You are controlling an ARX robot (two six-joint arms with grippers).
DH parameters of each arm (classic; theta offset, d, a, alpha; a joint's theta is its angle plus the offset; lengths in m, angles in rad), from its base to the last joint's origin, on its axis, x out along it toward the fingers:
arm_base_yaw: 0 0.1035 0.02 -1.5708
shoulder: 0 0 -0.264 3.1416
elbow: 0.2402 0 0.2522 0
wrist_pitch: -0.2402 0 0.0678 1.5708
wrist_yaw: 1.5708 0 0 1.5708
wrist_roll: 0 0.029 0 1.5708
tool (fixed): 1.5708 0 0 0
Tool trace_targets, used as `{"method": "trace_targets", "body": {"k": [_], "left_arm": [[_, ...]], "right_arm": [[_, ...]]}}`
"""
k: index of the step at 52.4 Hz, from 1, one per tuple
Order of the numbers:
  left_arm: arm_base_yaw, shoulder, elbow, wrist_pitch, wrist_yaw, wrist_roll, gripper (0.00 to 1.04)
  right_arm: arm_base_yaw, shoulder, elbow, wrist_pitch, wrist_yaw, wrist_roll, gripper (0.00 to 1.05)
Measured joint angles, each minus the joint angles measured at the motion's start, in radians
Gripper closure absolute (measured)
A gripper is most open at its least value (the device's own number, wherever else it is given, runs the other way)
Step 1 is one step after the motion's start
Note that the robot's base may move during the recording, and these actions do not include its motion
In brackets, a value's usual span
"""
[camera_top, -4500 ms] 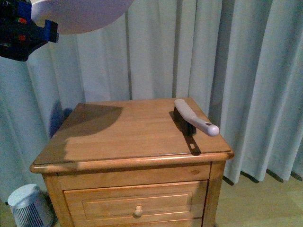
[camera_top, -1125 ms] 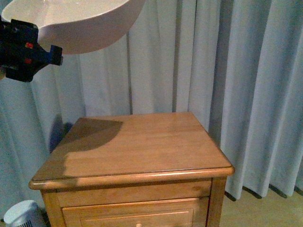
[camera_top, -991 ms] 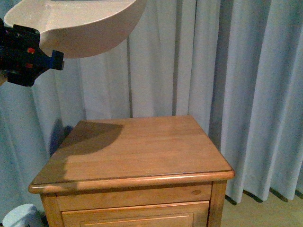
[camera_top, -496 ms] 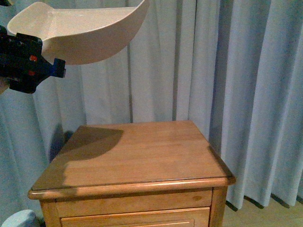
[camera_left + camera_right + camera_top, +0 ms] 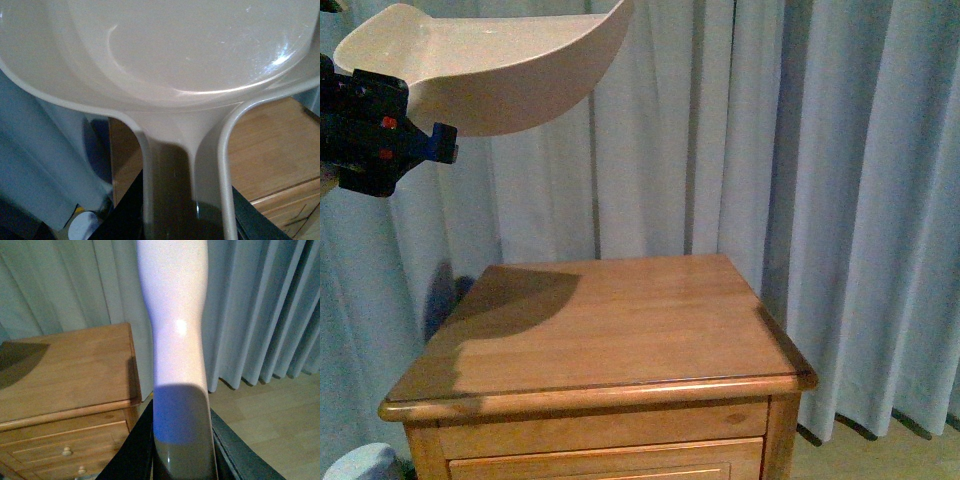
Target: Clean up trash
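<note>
We find the paper wad in none of our views, so we cannot tell where it lies or which way it points. The beige dustpan (image 5: 500,70) hangs high above the nightstand (image 5: 600,330), with its long axis left to right and its mouth rightward. Our left gripper (image 5: 395,125) clamps its handle. Our right gripper (image 5: 180,450) clasps a long white handle (image 5: 177,340) pointing at the curtain (image 5: 800,180).

A beige plastic dustpan (image 5: 190,45) with a smooth, glossy scoop fills most of the view, close to the lens. Its hollow looped handle (image 5: 167,165) runs back between the dark jaws of the left gripper (image 5: 182,220), which press on both sides of it. Beneath it lies a light brown wooden nightstand (image 5: 270,145), partly in the pan's shadow. A pale blue-grey curtain (image 5: 35,150) hangs beside the nightstand, with 1 small white round object (image 5: 85,226) low on the floor near it.
</note>
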Motion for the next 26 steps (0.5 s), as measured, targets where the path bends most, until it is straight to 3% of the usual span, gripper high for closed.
{"method": "trace_targets", "body": {"k": [26], "left_arm": [[0.000,0.000,0.000,0.000,0.000,0.000,0.80]], "right_arm": [[0.000,0.000,0.000,0.000,0.000,0.000,0.84]]}}
